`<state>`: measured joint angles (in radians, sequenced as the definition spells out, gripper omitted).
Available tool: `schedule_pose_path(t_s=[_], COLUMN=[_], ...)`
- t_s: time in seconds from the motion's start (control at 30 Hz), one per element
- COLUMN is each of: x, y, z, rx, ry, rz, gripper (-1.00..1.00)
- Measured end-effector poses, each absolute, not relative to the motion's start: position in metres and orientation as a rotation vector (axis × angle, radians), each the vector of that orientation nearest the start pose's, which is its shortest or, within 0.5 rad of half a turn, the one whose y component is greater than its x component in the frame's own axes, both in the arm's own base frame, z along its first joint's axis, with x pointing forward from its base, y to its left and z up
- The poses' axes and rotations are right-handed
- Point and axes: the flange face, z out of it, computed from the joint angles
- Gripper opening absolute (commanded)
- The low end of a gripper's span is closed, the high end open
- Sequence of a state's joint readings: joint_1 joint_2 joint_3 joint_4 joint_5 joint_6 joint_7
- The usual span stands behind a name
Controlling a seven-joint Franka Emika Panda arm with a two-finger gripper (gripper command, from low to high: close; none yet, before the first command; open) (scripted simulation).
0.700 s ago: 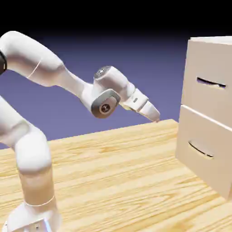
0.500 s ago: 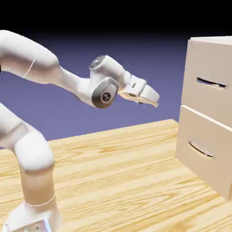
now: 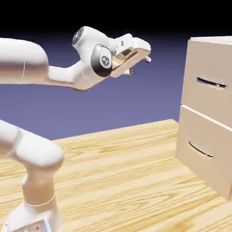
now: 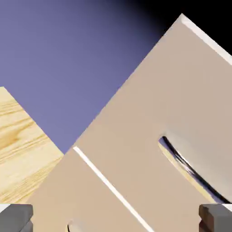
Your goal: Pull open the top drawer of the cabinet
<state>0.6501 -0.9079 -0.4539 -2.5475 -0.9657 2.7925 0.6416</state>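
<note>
The pale-beige cabinet [image 3: 195,54] stands at the exterior view's right, both drawers shut. Its top drawer [image 3: 204,97] carries a thin dark curved handle [image 3: 210,82]. My gripper [image 3: 140,64] hangs in the air well to the left of the cabinet, a little higher than that handle, pointing toward it and touching nothing. The hand view is rolled: the top drawer [image 4: 149,122] and its handle [image 4: 190,168] slant across the right half. Both grey fingertips [image 4: 16,217] show at the bottom corners, wide apart, so the gripper [image 4: 116,219] is open with nothing between them.
The lower drawer [image 3: 213,161] has a paler handle [image 3: 200,149]; a light seam [image 4: 108,183] divides the two fronts. The wooden table [image 3: 118,181] stretches from the robot's base to the cabinet's foot. My arm's elbow bulks at the exterior view's left.
The hand has risen from just above table height to about the cabinet's top and tipped up from slanting down toward the cabinet to pointing more level at it. The cabinet has not changed.
</note>
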Motion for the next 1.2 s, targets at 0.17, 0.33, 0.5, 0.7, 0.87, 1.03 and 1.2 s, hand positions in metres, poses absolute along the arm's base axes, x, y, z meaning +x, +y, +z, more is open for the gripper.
schedule_pose_path(t_s=[0.17, 0.33, 0.5, 0.7, 0.87, 1.03, 1.2], x=[0.341, 0.348, 0.367, 0.404, 0.446, 0.493, 0.542], y=[0.034, 0.011, -0.013, -0.038, -0.049, -0.048, -0.032], z=[0.664, 0.677, 0.679, 0.665, 0.641, 0.603, 0.555], rx=[-2.482, -2.437, -2.404, -2.388, -2.399, -2.428, -2.468], ry=[-0.429, -0.551, -0.639, -0.715, -0.77, -0.836, -0.925], rz=[-1.843, -1.989, -2.121, -2.255, -2.345, -2.413, -2.466], gripper=[0.0, 0.0, 0.0, 0.0, 0.0, 0.0, 0.0])
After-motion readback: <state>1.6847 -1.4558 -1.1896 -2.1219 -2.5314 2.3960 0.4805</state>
